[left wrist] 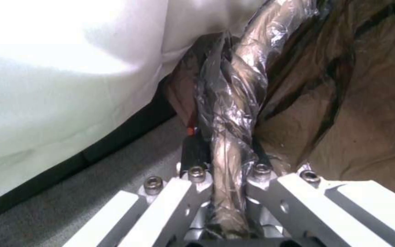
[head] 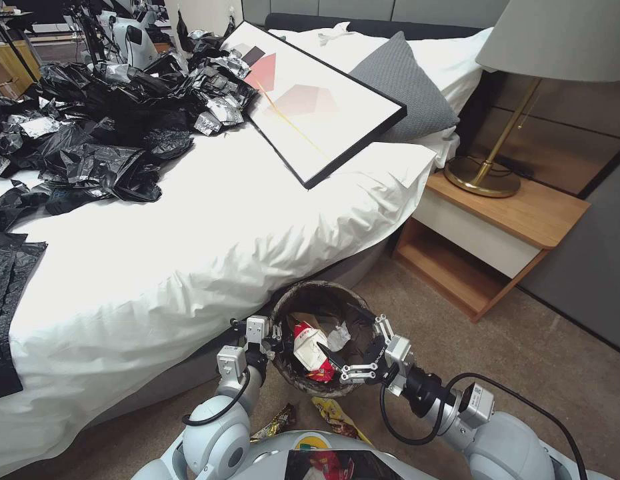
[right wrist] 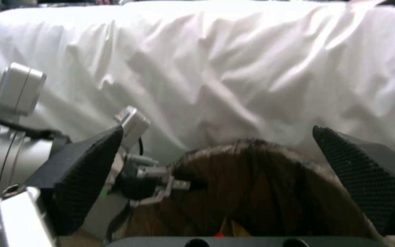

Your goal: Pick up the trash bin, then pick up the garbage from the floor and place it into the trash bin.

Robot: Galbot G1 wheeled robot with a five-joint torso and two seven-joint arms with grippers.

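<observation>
Bed (head: 190, 267), white sheet; grey pillow (head: 403, 87); framed picture (head: 310, 100) lying on it; wooden nightstand (head: 510, 213) with brass lamp (head: 497, 153); grey-brown carpet (head: 537, 360).

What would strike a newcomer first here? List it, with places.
The trash bin, standing beside the bed, with the left gripper clamped on its bag-lined rim and the right gripper open over its mouth; a crushed red-and-white cup lies inside. Next, the heap of black plastic bags on the bed and the framed picture lying there.
</observation>
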